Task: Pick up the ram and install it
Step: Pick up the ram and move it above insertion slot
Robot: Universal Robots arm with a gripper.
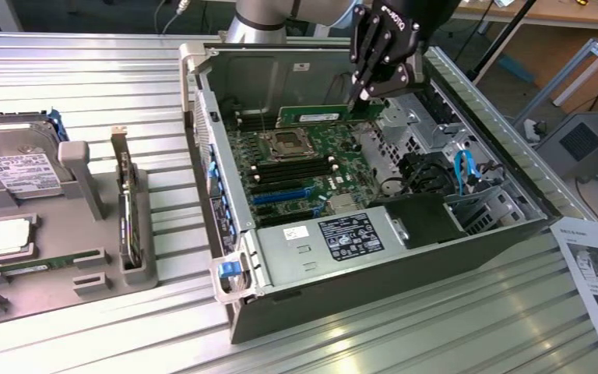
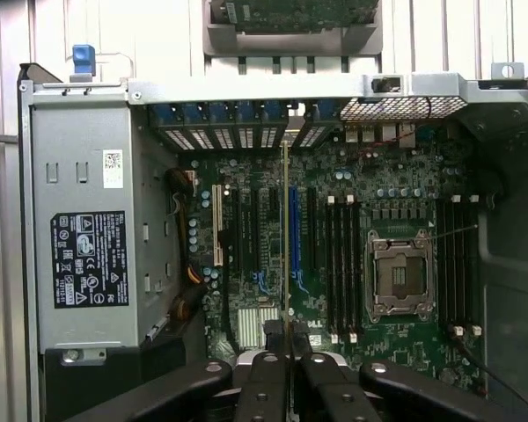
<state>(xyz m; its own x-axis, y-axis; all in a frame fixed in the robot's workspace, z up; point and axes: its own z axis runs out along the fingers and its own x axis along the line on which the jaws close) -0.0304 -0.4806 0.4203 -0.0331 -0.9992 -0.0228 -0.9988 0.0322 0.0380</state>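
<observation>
Our pincer point(image 1: 361, 97) grips the ram point(image 1: 318, 115) tightly above the motherboard point(image 1: 332, 149); we fear any tilt jamming it against the slots point(image 1: 278, 166) beside the CPU socket point(image 1: 283, 142).

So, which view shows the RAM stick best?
The exterior view: the RAM stick shows its green face, held by the hand above the motherboard. The wrist view gives it edge-on, as a thin line.

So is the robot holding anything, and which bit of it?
Yes: the end effector is shut on the ram, pinching its upper long edge near the end on the exterior view's right.
</observation>
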